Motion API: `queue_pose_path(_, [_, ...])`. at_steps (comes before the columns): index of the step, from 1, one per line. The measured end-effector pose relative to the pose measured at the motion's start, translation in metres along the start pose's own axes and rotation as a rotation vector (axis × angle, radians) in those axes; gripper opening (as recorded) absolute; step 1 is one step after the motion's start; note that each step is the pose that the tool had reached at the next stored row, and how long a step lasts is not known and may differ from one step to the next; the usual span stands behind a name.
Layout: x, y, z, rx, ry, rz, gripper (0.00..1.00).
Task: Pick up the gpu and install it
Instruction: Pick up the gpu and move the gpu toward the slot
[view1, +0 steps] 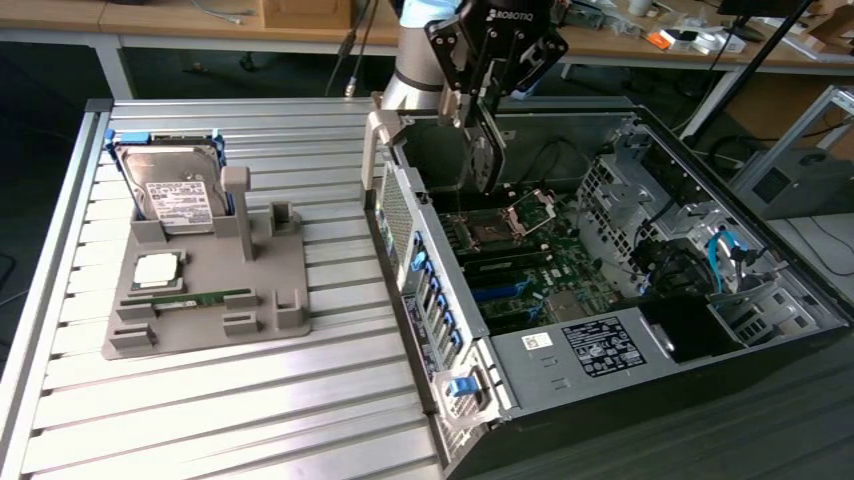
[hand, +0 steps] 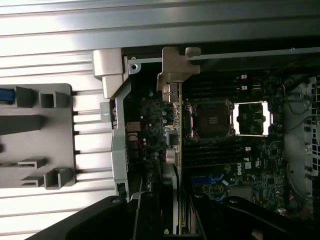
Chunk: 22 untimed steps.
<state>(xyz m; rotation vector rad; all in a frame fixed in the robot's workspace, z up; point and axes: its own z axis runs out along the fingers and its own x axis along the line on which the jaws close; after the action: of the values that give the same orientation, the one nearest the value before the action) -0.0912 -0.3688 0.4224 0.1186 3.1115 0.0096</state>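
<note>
On the slatted metal table (view1: 200, 400), the open computer case (view1: 400, 235) sits beneath the tool (view1: 479, 120), pinching the upright gpu (view1: 482, 165).

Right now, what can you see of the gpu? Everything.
The gpu is a thin, flat, dark card hanging on edge from the gripper, whose jaws are closed on it. The wrist view shows it edge-on, a silver metal bracket at one end. It hangs inside the open computer case, above the motherboard, not yet seated.
</note>
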Motion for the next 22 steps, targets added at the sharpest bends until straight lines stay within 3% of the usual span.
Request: queue_pose_path(22, [-0.012,0.0006,0.0046,0.0077,-0.0006,0.0,0.27])
